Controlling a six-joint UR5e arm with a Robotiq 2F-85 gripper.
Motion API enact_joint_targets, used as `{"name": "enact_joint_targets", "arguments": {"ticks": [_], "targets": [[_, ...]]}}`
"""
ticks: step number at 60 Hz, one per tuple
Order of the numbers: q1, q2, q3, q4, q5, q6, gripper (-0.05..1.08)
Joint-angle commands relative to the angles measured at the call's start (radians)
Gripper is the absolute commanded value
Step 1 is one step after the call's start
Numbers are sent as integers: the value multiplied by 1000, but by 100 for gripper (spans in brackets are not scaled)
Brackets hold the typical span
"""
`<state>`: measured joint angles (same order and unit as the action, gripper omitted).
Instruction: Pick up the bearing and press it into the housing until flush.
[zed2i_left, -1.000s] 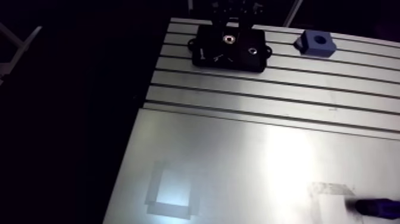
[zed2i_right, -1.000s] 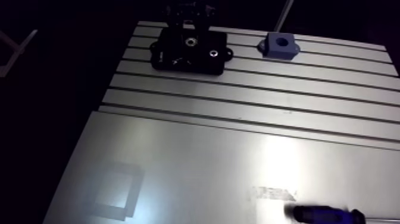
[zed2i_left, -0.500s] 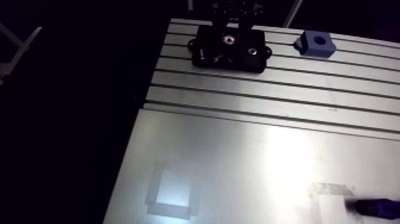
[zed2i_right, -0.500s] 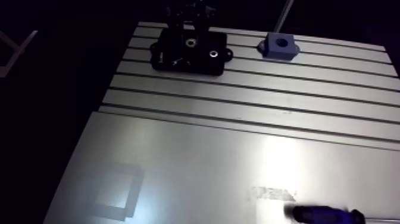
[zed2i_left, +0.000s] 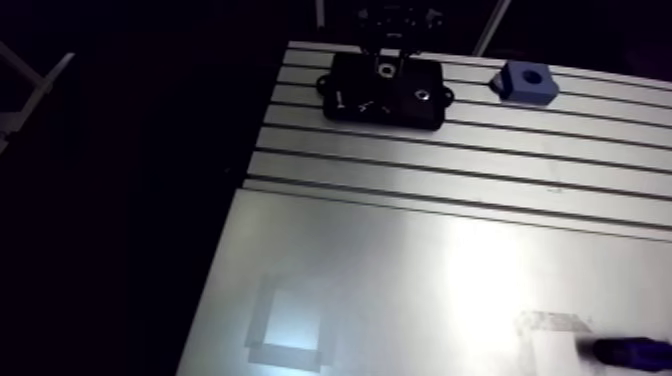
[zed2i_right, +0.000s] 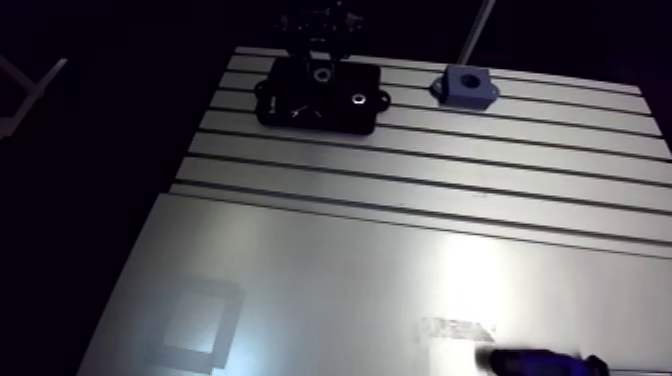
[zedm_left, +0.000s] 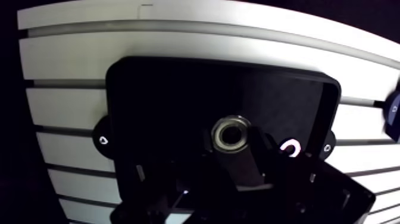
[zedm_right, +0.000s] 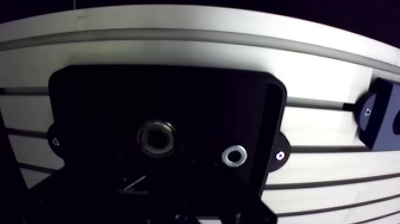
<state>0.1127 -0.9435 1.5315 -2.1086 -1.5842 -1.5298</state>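
Slotted table (zed2i_left: 400, 160) carries black tray (zedm_left: 178, 89), bearing (zedm_left: 233, 132) on it; dark jaws' grip cannot be told.

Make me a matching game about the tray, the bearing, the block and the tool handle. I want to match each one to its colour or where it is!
Things:
1. tray
2. bearing
3. block
4. tool handle

Descriptions:
a. small shiny metal ring
b. lies on the smooth plate, far from the others
c. black and flat, with a little ear on each side
d. blue, with a round hole in its top

Pairs: 1-c, 2-a, 3-d, 4-b
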Motion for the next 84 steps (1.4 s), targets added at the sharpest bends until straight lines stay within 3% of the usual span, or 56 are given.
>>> {"name": "enact_joint_targets", "arguments": {"ticks": [1, 16, 32, 59, 84], "targets": [[-1, -28, 12, 1, -21, -6, 58], [-8, -75, 23, 7, -9, -43, 59], [-37, -133, 41, 14, -9, -58, 59], [-217, -174, 31, 54, -3, -152, 59], [-282, -165, 35, 54, 0, -165, 59]]}}
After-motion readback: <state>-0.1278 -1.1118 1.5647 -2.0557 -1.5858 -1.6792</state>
